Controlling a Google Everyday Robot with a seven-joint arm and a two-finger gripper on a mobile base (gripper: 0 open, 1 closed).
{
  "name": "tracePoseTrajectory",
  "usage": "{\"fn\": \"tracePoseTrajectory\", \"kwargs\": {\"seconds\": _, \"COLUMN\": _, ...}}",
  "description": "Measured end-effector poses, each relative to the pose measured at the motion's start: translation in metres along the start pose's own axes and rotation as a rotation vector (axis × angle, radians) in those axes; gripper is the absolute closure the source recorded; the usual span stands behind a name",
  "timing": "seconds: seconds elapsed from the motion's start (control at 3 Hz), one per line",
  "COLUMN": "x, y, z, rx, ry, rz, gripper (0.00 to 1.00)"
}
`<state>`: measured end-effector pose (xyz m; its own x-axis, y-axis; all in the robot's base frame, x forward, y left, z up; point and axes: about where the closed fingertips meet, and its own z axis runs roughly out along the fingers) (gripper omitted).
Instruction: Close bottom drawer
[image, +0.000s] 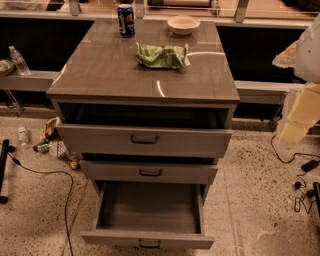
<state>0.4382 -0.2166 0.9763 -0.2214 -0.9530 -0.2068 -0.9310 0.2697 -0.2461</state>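
On the counter (100, 75) before me, a blue soda can (126, 20) and a pale bowl (183, 24) stand at the back, with a crumpled green bag (163, 55) nearer. A water bottle (19, 60) stands on the left ledge (35, 79). Litter (52, 142) and a black cable (66, 210) lie on the floor. My gripper (295, 125) hangs at the right edge.

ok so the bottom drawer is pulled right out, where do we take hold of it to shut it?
Take the bottom drawer by its dark pull handle, centred on the front panel, coming from the front. It is a horizontal bar, so close across it top to bottom; a centred hold should push it in straight. The gripper is at the right edge, well above it.
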Motion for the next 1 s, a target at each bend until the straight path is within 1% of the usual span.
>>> {"fn": "tracePoseTrajectory", "kwargs": {"seconds": 0.33, "x": 0.000, "y": 0.000, "z": 0.000, "rx": 0.000, "ry": 0.000, "rz": 0.000, "gripper": 0.00}}
{"fn": "tracePoseTrajectory", "kwargs": {"seconds": 0.67, "x": -0.001, "y": 0.001, "z": 0.003, "rx": 0.012, "ry": -0.012, "rz": -0.004, "gripper": 0.25}}
{"fn": "tracePoseTrajectory", "kwargs": {"seconds": 1.0, "x": -0.006, "y": 0.011, "z": 0.030, "rx": 0.049, "ry": -0.037, "rz": -0.064, "gripper": 0.48}}
